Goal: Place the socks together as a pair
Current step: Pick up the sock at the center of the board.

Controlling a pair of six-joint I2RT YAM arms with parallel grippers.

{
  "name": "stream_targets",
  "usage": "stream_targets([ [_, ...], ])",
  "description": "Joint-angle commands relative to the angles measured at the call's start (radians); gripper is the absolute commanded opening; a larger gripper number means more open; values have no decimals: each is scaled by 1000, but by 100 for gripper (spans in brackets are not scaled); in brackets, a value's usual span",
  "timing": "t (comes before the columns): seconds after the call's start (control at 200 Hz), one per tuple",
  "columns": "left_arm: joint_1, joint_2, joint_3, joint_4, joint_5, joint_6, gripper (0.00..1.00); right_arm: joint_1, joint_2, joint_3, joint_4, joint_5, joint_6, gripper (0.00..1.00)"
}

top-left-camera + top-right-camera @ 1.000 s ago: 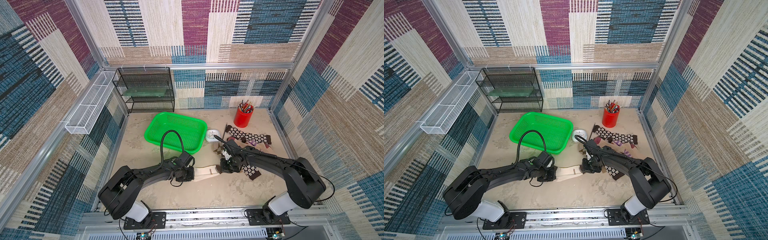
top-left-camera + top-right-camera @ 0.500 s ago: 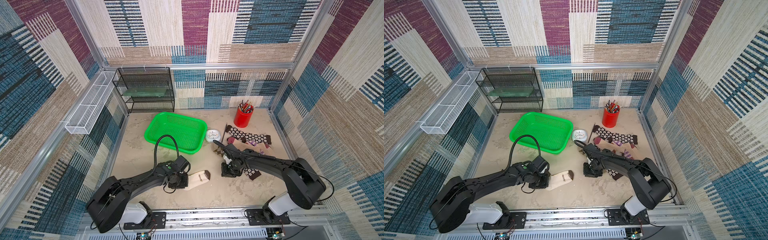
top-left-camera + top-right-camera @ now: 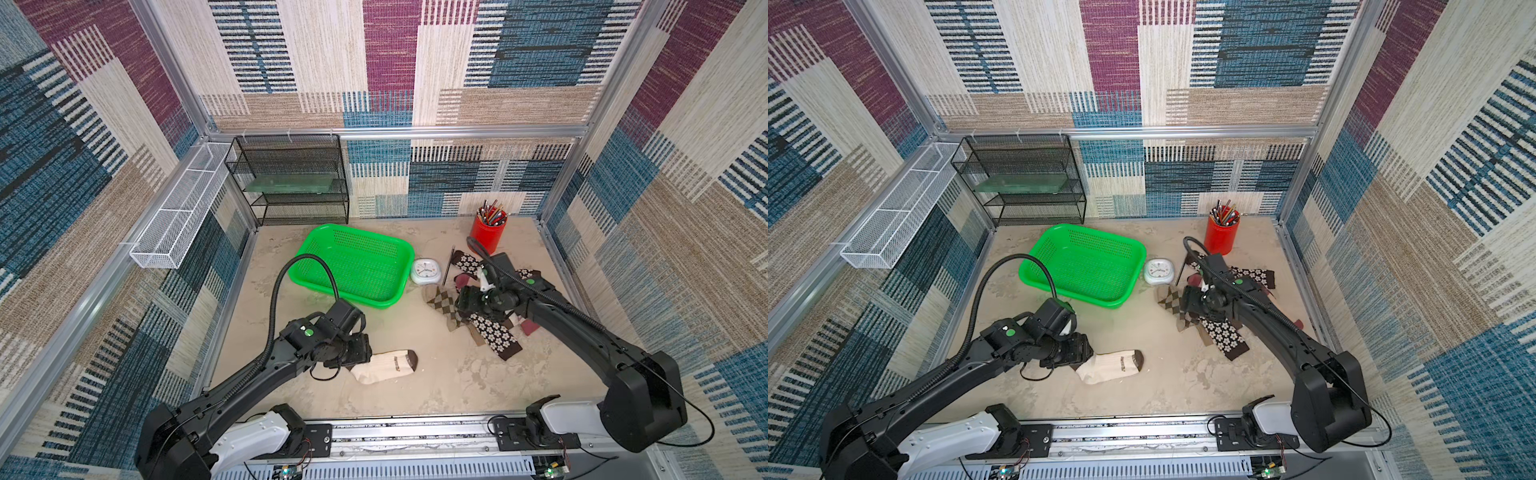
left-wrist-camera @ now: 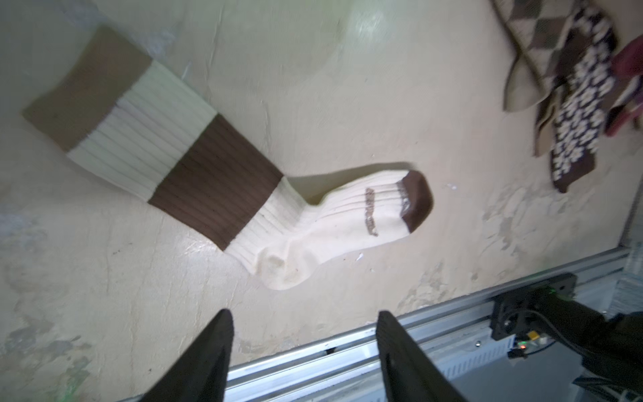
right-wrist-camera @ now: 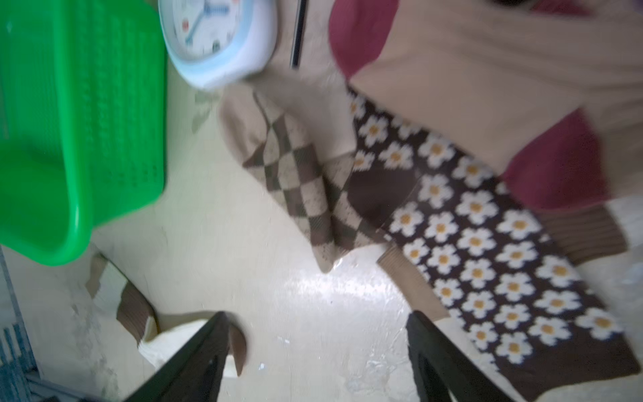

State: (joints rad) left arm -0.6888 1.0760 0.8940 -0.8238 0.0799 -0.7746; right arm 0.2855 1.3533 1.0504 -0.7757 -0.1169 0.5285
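Before the green basket (image 3: 357,266), the cream brown-block sock (image 3: 386,365) lies free by the open left gripper (image 4: 302,313); right of it, the right gripper (image 5: 318,315) gapes empty.

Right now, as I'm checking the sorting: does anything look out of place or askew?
Yes. The cream sock lies alone at the front, bent at the heel, apart from the other socks, which cross each other in a heap beside the clock.

This is a lab test booth. An aluminium frame (image 3: 415,132) holds patterned fabric walls (image 3: 390,50), and two robot arms (image 3: 245,378) are mounted on a front rail (image 3: 395,432).
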Motion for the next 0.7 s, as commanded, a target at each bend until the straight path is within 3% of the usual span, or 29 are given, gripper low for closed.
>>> stream_targets([
  [0.0, 42, 11, 112, 20, -39, 105, 73, -96, 47, 66, 1, 42, -97, 90],
  [0.045, 64, 27, 167, 21, -32, 143, 81, -142, 91, 111, -27, 58, -116, 91],
  [0.16, 102, 86, 303, -1, -11, 242, 82, -249, 141, 155, -52, 102, -152, 91],
  [0.386, 104, 104, 376, 5, 29, 319, 82, -409, 34, -35, 16, -44, -140, 86],
  [0.536, 104, 74, 320, 18, 50, 311, 81, -407, -40, -159, 45, -96, -113, 76],
  [0.696, 104, 59, 276, 31, 70, 308, 79, -417, -20, -226, 110, -111, -75, 53],
])
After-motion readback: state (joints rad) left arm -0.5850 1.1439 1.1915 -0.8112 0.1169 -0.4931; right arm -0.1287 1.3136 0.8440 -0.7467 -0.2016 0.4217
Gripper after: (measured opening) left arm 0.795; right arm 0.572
